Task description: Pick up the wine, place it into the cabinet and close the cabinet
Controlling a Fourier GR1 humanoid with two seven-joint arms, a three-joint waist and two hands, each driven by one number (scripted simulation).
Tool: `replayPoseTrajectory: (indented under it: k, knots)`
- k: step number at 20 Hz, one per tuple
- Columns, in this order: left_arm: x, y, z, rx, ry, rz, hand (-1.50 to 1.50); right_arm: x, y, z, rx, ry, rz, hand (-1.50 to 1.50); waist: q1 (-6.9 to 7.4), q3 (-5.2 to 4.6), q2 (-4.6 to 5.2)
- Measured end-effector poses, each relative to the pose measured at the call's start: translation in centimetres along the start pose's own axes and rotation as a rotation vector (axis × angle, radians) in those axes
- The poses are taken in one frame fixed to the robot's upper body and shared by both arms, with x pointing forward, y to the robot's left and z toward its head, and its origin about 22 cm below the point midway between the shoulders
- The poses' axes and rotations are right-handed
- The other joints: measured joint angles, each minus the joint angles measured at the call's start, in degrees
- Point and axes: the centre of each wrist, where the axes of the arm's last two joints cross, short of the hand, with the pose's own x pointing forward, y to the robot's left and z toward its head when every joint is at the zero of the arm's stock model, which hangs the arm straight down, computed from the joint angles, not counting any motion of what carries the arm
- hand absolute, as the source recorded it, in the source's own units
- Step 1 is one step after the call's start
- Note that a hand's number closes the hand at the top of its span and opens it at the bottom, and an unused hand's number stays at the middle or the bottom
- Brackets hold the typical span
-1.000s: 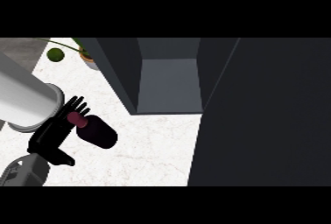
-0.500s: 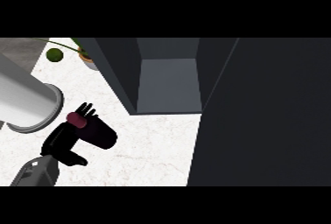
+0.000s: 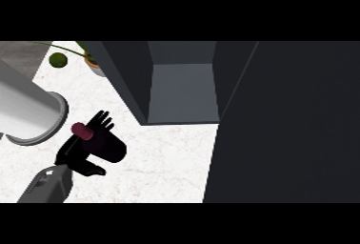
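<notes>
We see one black hand (image 3: 79,151), low near the white marbled counter's (image 3: 162,162) left edge; which hand it is we cannot tell; fingers still stretched out at the dark wine bottle (image 3: 105,145), presumably for carrying; bottle lies tilted, maroon cap (image 3: 82,130) pointing up-left, base down-right; open dark grey cabinet (image 3: 181,93) nearby, bottle not yet inside.

The tabletop (image 3: 162,162) is done in white marble with faint grey veining, the cabinet (image 3: 183,90) in dark grey, and the wine (image 3: 105,145) is seen as black with a maroon top.
</notes>
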Motion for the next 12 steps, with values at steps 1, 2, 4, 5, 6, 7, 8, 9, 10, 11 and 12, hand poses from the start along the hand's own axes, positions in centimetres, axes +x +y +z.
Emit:
replayPoseTrajectory:
  k: [1, 2, 4, 5, 6, 7, 8, 9, 10, 11, 12]
  knots:
    - [0.1, 0.0, -0.3, 0.001, -0.001, 0.001, -1.5, 0.0, 0.1, 0.0, 0.008, 0.0, -0.003, -1.5, -0.12, -0.01, 0.06]
    - [0.0, -0.1, -0.4, 0.002, -0.004, 0.003, -1.5, -0.1, 0.1, 0.0, 0.004, 0.004, -0.001, -1.5, -0.19, -0.02, 0.06]
    - [-0.3, -0.2, -0.4, 0.007, -0.002, 0.016, 1.5, 0.1, 0.0, 0.0, 0.002, -0.003, -0.002, -1.5, -0.22, -0.02, 0.06]
    - [-0.8, -0.3, -0.3, 0.01, -0.002, 0.034, 1.5, 0.1, 0.0, -0.1, -0.001, -0.004, -0.001, -1.5, -0.22, -0.03, 0.05]
    - [-0.8, -0.6, -0.6, 0.001, -0.002, 0.047, 1.5, 0.2, 0.0, 0.0, 0.002, -0.007, 0.0, -1.5, -0.34, -0.03, 0.0]
    - [-0.7, -0.7, -0.9, -0.011, -0.006, 0.051, 1.5, 0.1, 0.1, 0.0, 0.006, -0.005, -0.007, -1.5, -0.41, -0.04, 0.03]
    - [-0.8, -1.0, -1.2, -0.025, -0.008, 0.049, 1.5, 0.0, 0.0, 0.0, -0.003, -0.003, -0.005, -1.5, -0.38, -0.03, 0.04]
    - [-0.6, -1.1, -1.4, -0.036, -0.014, 0.042, 1.5, 0.0, -0.1, 0.0, -0.005, -0.001, -0.005, -1.5, -0.37, -0.02, 0.03]
    - [-0.7, -1.1, -1.3, -0.047, -0.015, 0.034, 1.5, 0.0, -0.2, 0.0, -0.01, 0.0, -0.002, -1.5, -0.27, -0.01, -0.02]
    - [-0.7, -1.5, -1.6, -0.063, -0.024, 0.017, 1.5, 0.0, -0.1, 0.0, -0.008, 0.0, -0.002, -1.5, -0.3, -0.02, -0.06]
    - [-0.4, -1.6, -1.9, -0.077, -0.04, -0.011, 1.5, 0.0, -0.1, 0.0, -0.007, -0.003, 0.002, -1.5, -0.36, -0.03, -0.05]
